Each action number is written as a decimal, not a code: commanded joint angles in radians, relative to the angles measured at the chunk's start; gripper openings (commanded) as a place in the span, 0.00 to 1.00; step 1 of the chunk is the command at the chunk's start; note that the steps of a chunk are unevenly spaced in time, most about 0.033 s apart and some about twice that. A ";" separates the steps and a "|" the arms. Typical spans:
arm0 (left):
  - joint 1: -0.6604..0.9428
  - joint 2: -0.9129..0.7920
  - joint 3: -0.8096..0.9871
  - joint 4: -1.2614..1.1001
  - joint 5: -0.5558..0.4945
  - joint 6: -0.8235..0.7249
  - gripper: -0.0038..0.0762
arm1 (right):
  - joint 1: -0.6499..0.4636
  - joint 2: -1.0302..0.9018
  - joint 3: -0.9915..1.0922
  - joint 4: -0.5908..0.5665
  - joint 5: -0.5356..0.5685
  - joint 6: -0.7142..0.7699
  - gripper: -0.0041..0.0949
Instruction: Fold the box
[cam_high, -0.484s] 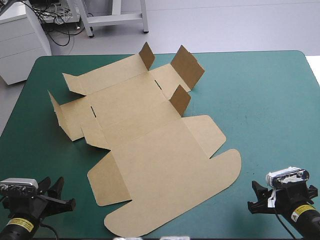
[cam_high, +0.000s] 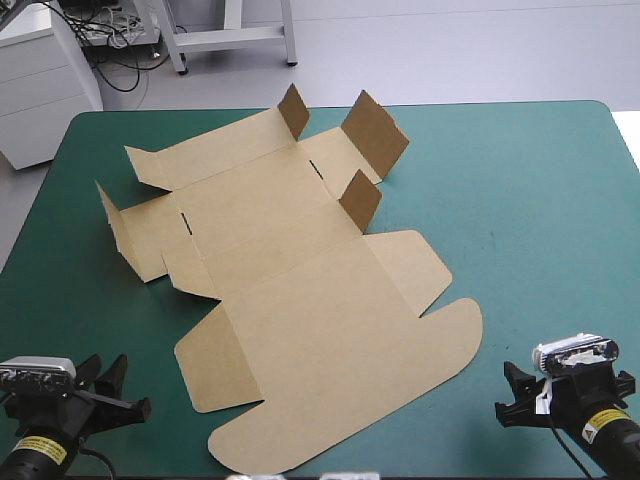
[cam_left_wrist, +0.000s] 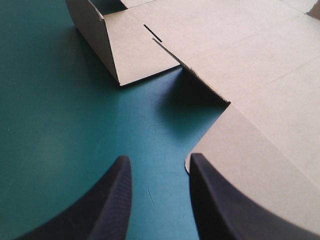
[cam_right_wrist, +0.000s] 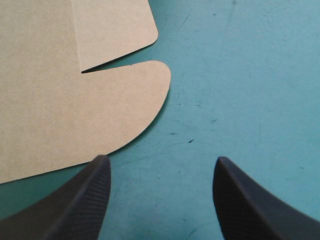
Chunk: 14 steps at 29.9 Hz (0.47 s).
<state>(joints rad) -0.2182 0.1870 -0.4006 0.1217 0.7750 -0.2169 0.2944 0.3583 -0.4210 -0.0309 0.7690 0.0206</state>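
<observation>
The brown box lies as a flat cut sheet across the middle of the teal-green table. Its small flaps stand up at the far side and at the left end. The rounded lid panel points toward the near edge. My left gripper hovers open at the near left corner, and in its wrist view one finger overlaps the sheet's near side flap. My right gripper is open at the near right, and in its wrist view it stands over bare cover just off the lid's rounded corner.
A broad stretch of teal-green cover shows to the right of the box. A white cabinet stands beyond the table's far left corner. The sheet's near edge lies close to the table's front edge.
</observation>
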 joint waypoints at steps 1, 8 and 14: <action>0.001 0.019 -0.064 -0.001 -0.060 -0.001 0.39 | -0.002 0.043 -0.051 -0.004 -0.045 0.001 0.60; 0.001 0.102 -0.137 0.001 0.017 -0.001 0.39 | -0.002 0.195 -0.207 -0.010 -0.037 -0.013 0.60; 0.001 0.225 -0.200 -0.001 0.023 -0.003 0.39 | -0.002 0.364 -0.352 -0.012 -0.037 -0.052 0.60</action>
<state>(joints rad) -0.2182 0.3519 -0.5411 0.1217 0.8529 -0.2169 0.2944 0.6473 -0.6823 -0.0318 0.7915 0.0000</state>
